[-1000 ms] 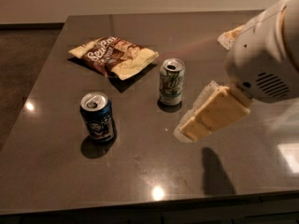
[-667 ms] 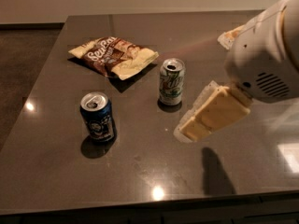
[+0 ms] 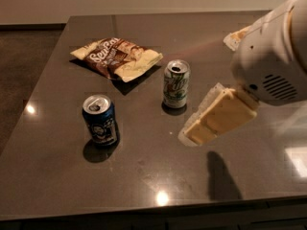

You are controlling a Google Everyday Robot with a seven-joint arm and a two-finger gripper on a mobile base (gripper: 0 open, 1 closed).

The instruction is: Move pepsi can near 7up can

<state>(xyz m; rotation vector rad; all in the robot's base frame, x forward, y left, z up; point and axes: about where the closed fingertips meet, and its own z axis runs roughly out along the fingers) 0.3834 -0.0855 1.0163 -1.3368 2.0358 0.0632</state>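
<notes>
The pepsi can (image 3: 100,120), dark blue with a silver top, stands upright at the left front of the dark table (image 3: 144,176). The 7up can (image 3: 175,84), white with green lettering, stands upright near the table's middle, to the right of and behind the pepsi can. My gripper (image 3: 211,121), with cream-coloured fingers, hangs above the table to the right of the 7up can, well away from the pepsi can. It holds nothing.
A brown and cream chip bag (image 3: 115,56) lies flat behind the cans at the left rear. The white arm housing (image 3: 276,56) fills the upper right. The table's front edge runs along the bottom of the view.
</notes>
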